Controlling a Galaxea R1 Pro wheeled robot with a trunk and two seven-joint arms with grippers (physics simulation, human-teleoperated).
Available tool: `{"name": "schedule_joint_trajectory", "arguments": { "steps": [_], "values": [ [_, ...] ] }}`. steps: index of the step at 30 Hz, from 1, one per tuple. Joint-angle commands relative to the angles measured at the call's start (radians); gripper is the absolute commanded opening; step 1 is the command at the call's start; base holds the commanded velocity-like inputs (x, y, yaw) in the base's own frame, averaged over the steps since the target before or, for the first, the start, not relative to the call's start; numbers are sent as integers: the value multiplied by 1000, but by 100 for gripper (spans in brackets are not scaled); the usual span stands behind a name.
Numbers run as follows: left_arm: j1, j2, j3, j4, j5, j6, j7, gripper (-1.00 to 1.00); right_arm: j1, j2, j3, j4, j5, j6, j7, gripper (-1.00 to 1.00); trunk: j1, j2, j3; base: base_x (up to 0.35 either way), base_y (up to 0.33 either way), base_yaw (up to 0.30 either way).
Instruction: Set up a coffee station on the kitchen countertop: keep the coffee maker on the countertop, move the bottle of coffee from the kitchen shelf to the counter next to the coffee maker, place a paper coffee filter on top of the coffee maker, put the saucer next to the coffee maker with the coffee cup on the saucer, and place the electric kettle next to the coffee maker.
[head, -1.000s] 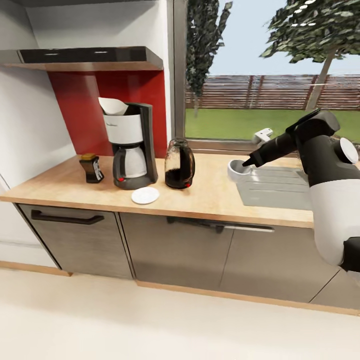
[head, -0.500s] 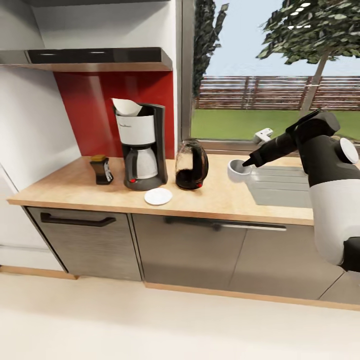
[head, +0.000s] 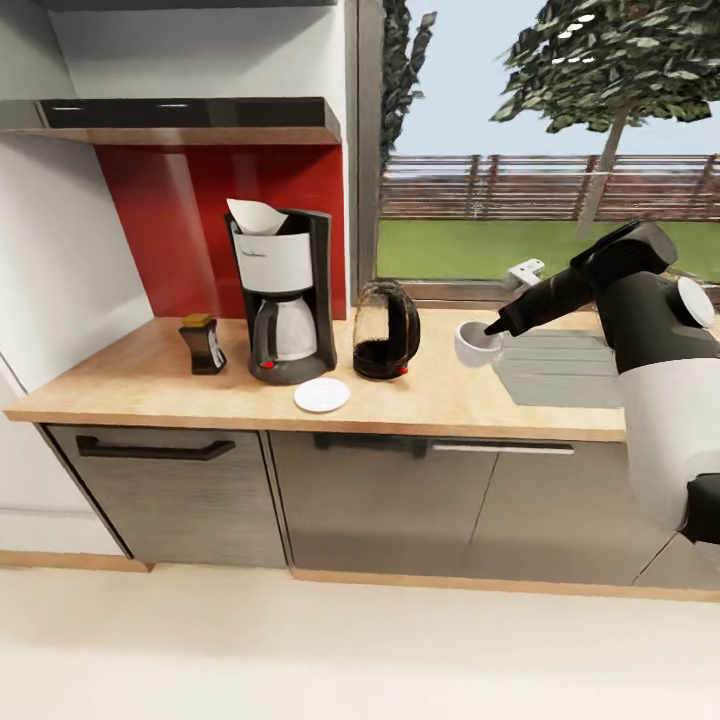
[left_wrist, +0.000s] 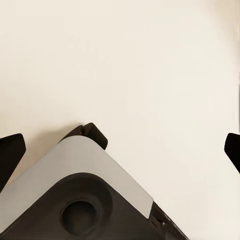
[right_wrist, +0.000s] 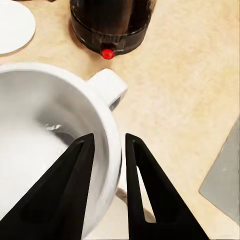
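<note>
- Head view: right gripper (head: 493, 327) pinches the small white coffee cup (head: 474, 343) by its rim, above the light wood-grain countertop (head: 440, 395), beside the glass electric kettle (head: 385, 331).
- Small white round saucer (head: 321, 394) waits before the black-and-white coffee maker (head: 282, 296); left gripper (left_wrist: 120, 150) is spread, holding nothing.

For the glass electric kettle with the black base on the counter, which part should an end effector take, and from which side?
Take the clear glass electric kettle by its black loop handle, coming from the sink side, since the handle faces that way. The tall black-and-white coffee maker stands close on the other side and the rounded glass body offers no flat hold.
</note>
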Motion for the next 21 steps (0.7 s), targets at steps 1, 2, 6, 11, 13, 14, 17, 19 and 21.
{"name": "schedule_joint_trajectory", "arguments": {
  "steps": [1,2,6,11,13,14,17,19,21],
  "values": [
    [1,0,3,-1,5,1,-5,100,-1,0,2,2,10,11,11,-100,0,0,0,0,11,-246],
    [1,0,4,-1,5,1,-5,100,-1,1,2,4,10,12,11,-100,0,0,0,0,65,-187],
    [1,0,3,-1,5,2,-5,100,-1,1,2,7,10,12,11,-100,0,0,1,0,180,-96],
    [1,0,4,-1,5,2,-5,100,-1,2,2,8,10,12,11,-100,0,0,2,0,275,-27],
    [1,0,3,-1,5,2,-5,100,-1,2,2,8,10,11,11,-100,0,0,2,0,288,-113],
    [1,0,3,-1,5,2,-5,100,-1,2,2,9,10,11,11,-100,0,0,3,0,235,-164],
    [1,0,4,0,5,0,-5,100,-1,2,2,11,10,12,11,-100,0,0,6,0,74,-207],
    [1,0,4,0,5,0,-5,100,-1,2,2,11,10,12,11,-100,0,0,8,0,19,-222],
    [1,0,4,0,5,0,-5,100,-1,2,2,12,10,12,11,-100,0,0,10,0,59,-223]
  ]
}}
